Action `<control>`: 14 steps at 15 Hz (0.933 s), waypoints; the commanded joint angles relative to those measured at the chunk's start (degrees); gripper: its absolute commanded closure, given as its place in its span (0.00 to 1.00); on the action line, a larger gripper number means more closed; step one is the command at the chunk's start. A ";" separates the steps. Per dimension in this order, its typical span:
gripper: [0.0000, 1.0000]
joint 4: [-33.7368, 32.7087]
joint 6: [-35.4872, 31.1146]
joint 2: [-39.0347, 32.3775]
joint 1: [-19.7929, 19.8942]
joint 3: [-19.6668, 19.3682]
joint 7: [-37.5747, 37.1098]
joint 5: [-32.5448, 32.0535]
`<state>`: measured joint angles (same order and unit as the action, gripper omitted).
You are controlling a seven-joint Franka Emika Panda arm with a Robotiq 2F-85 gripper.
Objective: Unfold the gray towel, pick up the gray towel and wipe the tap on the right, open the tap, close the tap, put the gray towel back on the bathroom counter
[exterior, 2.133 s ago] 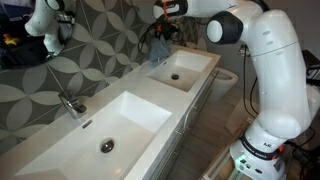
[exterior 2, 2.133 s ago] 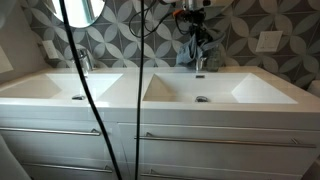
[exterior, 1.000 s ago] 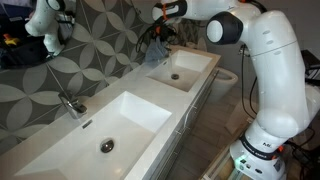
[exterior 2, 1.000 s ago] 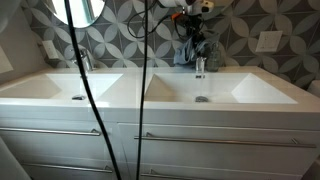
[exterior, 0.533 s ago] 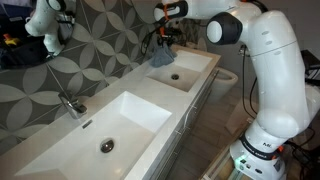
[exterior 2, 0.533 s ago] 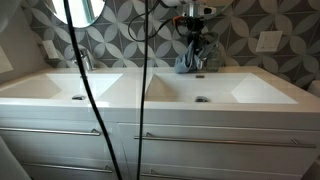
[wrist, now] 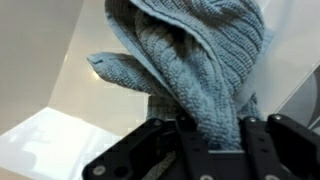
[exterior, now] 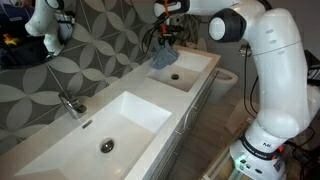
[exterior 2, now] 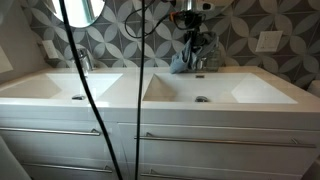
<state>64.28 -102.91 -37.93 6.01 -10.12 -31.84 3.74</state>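
The gray towel [exterior: 164,56] hangs bunched from my gripper [exterior: 168,39] at the back of the right basin [exterior: 188,70], against the patterned wall. In an exterior view the towel [exterior 2: 182,63] hangs just left of the right tap [exterior 2: 200,64] and seems to touch it, with the gripper [exterior 2: 194,40] above. In the wrist view the towel [wrist: 200,60] fills the middle of the frame and its lower end is pinched between the black fingers [wrist: 212,135]. The gripper is shut on the towel.
A second tap [exterior: 70,103] stands behind the left basin [exterior: 112,122]; it also shows in an exterior view [exterior 2: 84,62]. A black cable [exterior 2: 85,100] hangs in front of that camera. A wall socket [exterior 2: 268,41] is right of the tap. The robot's white body [exterior: 270,90] stands beside the vanity.
The gripper has come down with the towel. The towel bunch came down a little and shifted slightly to the tap's left side.
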 commanded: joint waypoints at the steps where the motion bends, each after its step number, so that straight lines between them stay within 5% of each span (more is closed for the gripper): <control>1: 0.95 6.28 0.93 8.17 -0.64 1.90 6.36 0.72; 6: 0.95 11.46 2.22 15.59 -0.29 5.62 16.04 4.23; 14: 0.95 16.33 7.56 19.93 0.31 10.74 29.00 19.91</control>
<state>77.97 -98.28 -19.73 5.32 -1.10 -7.45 18.23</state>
